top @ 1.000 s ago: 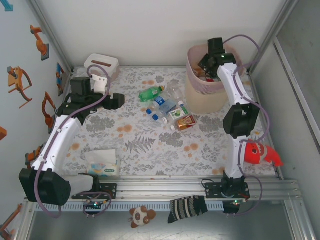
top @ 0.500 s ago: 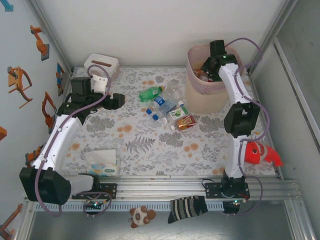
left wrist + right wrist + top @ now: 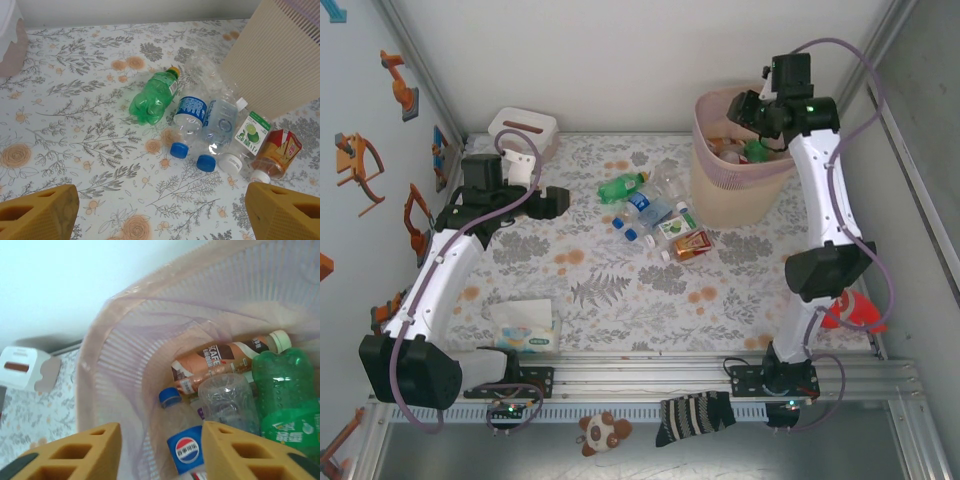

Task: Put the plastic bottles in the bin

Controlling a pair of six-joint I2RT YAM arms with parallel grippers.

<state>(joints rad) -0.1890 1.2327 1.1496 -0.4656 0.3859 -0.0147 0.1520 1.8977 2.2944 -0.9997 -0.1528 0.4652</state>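
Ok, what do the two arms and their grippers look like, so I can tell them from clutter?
Both match: the left arm and right arm have white links, black joint housings and a mauve cable looping alongside. The left gripper and right gripper have blocky orange-yellow fingers with cut-out holes.

Green bottle (image 3: 152,97) on floral-print table (image 3: 75,125), ribbed beige bin (image 3: 280,70) with pink liner (image 3: 140,330)

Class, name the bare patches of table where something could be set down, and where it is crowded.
Bare: between tissue pack and bottles; the near-right stretch before the bin. Crowded: the bottles heaped beside the bin's left side.
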